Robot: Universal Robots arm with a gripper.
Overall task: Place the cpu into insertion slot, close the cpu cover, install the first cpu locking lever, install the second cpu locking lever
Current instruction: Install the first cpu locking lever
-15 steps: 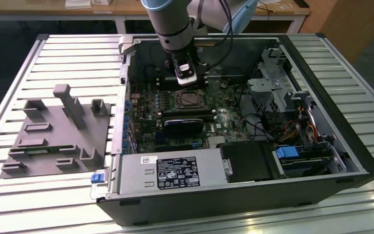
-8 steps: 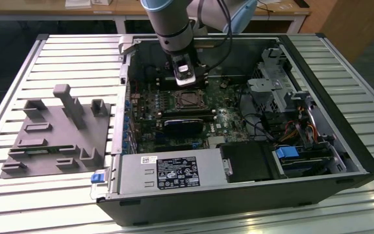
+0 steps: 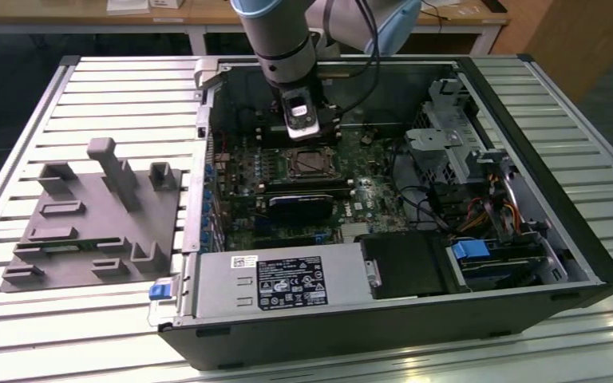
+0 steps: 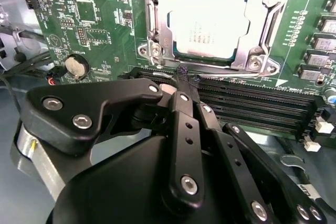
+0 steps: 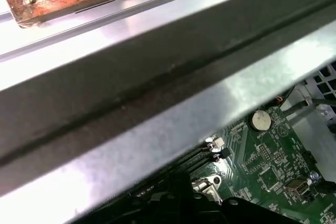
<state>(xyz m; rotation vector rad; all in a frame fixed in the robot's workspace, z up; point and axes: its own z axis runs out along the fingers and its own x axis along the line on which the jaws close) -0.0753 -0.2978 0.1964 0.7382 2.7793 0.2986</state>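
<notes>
1 arm (image 3: pixel 283 48) upright w/ gripper (image 4: pixel 187 81) pinched closed, just beside cpu (image 4: pixel 209 22).

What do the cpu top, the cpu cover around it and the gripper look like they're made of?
The cpu: likely metal, dull pale-grey top with a soft glare. The cpu cover: bare metal, probably steel, bright with sharp highlights. The gripper: matt black links, plastic or coated metal, I can't tell, joined by shiny screws.

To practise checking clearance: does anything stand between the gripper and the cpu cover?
Nothing visible does. In the second wrist view the gripper hangs right beside the cpu cover, by the memory slots.
</notes>
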